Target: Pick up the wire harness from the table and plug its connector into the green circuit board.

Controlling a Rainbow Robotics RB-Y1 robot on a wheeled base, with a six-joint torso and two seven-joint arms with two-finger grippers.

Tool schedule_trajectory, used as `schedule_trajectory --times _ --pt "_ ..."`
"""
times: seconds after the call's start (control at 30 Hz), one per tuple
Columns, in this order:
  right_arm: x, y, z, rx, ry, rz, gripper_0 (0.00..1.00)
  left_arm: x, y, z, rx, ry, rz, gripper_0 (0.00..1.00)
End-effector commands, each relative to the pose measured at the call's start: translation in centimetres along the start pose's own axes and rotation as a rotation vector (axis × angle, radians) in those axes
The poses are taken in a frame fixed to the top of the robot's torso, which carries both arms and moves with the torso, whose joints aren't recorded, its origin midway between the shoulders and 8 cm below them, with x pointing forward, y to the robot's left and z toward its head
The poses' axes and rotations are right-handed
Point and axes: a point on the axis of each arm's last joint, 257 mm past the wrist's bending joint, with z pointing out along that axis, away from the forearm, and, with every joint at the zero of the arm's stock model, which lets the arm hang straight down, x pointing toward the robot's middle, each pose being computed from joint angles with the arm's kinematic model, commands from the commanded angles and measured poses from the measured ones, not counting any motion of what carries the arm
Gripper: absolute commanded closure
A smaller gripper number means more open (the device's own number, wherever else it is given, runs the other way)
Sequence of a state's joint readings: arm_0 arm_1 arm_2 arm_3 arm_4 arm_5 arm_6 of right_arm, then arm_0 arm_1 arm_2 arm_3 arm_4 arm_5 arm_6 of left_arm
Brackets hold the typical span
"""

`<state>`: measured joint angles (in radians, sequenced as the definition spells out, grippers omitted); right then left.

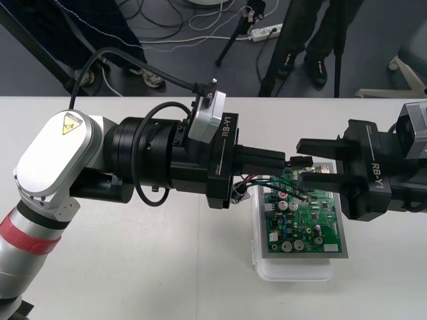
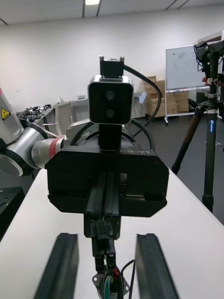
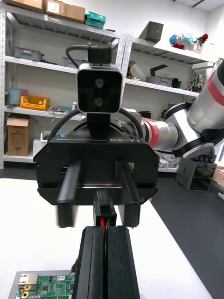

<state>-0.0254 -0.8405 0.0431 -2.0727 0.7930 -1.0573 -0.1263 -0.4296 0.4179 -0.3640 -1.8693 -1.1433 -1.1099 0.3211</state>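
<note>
the left gripper (image 1: 283,160) is clenched on the wire harness (image 1: 270,180) just behind its black plug (image 1: 300,161), which points level along the table toward the right gripper (image 1: 317,162), whose fingers (image 1: 320,145) stand released, apart around the plug's tip, while the wires droop over the far edge of the green circuit board (image 1: 310,223) on its white base (image 1: 293,272).

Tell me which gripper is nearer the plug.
The left gripper. It is shut on the wires right behind the plug; the right gripper faces it, open, one finger each side of the plug.
</note>
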Motion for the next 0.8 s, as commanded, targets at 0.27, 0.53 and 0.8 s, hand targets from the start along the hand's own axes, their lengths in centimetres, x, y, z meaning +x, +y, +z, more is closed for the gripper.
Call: schedule_trajectory --times 0.27,0.53,0.8 --pt "4.3 -0.1 -2.5 -0.054 0.131 -0.002 0.00 -2.4 0.0 1.3 0.007 -0.033 0.050 1.00" --pt "5.5 -0.6 -3.6 -0.046 0.160 -0.003 0.00 -0.4 0.2 -0.5 -0.021 0.015 0.033 1.00" --pt "9.5 0.2 -6.4 -0.060 0.341 -0.007 0.00 0.7 0.2 -2.5 -0.034 0.052 0.028 1.00"
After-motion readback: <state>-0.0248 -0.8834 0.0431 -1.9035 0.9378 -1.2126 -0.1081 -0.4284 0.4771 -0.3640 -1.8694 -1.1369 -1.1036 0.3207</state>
